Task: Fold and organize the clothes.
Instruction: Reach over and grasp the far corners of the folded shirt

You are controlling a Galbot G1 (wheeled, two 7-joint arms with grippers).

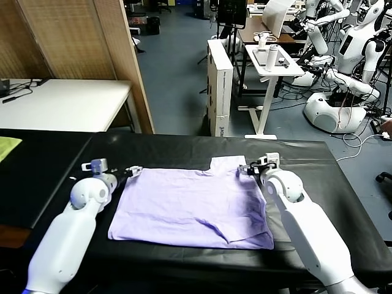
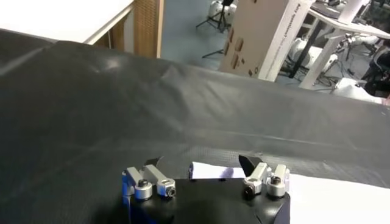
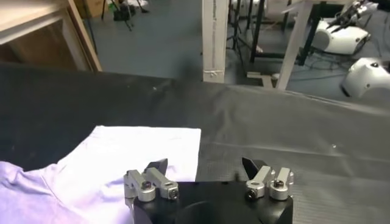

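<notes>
A light purple T-shirt point(image 1: 195, 207) lies spread out flat on the black table point(image 1: 318, 177). It looks like it is folded into a wide shape, with one short sleeve point(image 1: 228, 164) sticking out at the far edge. There is a small wrinkle in the cloth near the front right corner.

The left tool point(image 1: 133, 171) sits low at the far left corner of the T-shirt. Its two fingers are apart. In the left wrist view the left tool point(image 2: 201, 164) has a small bit of the pale cloth point(image 2: 210, 171) showing between its fingers, but nothing is pinched.

The right tool point(image 1: 246, 168) sits low at the far right corner of the T-shirt, just beside the sleeve. Its fingers are apart too. In the right wrist view the right tool point(image 3: 205, 165) hangs over the edge of the sleeve point(image 3: 146, 149), with one finger above the cloth and the other above the bare table point(image 3: 304, 134). It holds nothing.

A white table point(image 1: 61, 104) stands far off on the left side. A yellow-green cloth point(image 1: 7, 146) peeks in at the left edge.
</notes>
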